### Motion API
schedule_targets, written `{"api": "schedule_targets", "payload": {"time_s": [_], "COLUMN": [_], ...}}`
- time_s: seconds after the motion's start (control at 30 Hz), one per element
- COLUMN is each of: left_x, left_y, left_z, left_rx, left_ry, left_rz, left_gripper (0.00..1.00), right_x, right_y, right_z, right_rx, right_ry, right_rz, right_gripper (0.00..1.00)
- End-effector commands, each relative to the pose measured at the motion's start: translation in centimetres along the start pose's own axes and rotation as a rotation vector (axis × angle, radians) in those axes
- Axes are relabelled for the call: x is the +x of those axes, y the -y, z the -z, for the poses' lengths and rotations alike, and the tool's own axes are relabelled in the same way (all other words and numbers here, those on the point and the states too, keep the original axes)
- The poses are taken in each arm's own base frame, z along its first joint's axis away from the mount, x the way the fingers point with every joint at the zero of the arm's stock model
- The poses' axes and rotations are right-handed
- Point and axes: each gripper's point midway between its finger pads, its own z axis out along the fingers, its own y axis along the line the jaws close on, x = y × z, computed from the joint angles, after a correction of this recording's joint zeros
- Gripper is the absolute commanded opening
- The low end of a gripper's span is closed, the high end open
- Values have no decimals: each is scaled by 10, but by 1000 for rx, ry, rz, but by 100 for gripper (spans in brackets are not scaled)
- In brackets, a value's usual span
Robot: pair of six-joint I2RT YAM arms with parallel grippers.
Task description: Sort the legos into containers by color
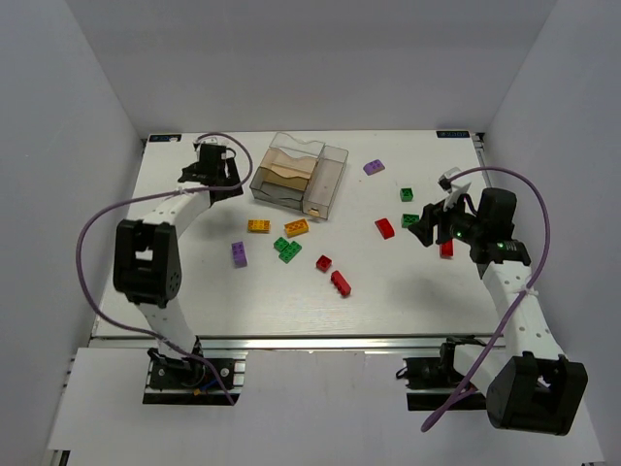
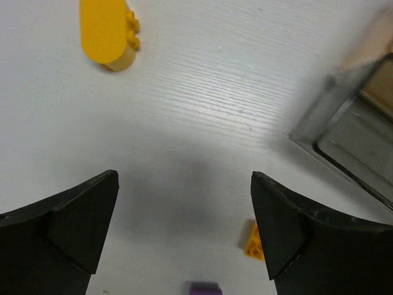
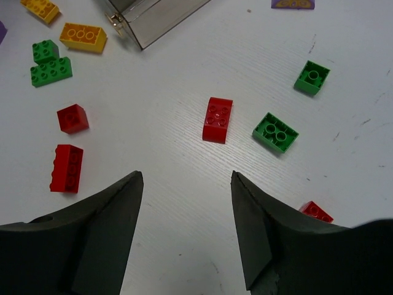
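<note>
Red brick (image 3: 217, 119) lies studs-up, long axis seemingly toward right pincer (image 3: 187, 178)

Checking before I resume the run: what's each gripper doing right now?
Left gripper: open, holding nothing.
Right gripper: open, holding nothing.

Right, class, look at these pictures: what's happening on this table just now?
Two robot arms are sorting toy bricks by colour into a divided clear box. Red, green, orange and purple bricks lie loose on the table. The left gripper hangs open and empty beside the box; the right gripper, open and empty too, hovers near a red brick and a green brick. What the box holds is hard to tell.
</note>
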Motion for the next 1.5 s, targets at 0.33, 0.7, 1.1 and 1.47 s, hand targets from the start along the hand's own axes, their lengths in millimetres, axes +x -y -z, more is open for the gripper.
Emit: {"api": "schedule_targets", "payload": {"time_s": [0.33,0.7,1.1,1.47], "left_x": [-33,-20,-25,-33], "left_y": [-41,-57,-61,-55], "left_z": [-68,-97,-129,-111], "left_rx": [-222,-144,-89,-4], "left_ry": [-48,-122,-125,-115], "left_rz": [0,-2,29,75], "left_gripper": [98,98,78,12], "right_x": [-3,-5,-10,-8], "right_y": [8,10,5,8], "right_z": [1,2,5,4], "right_rx": [30,43,35,43], "right_ry": [-23,-17,1,-5], "right_rz": [35,34,11,11], "right_gripper": [66,66,66,64]}}
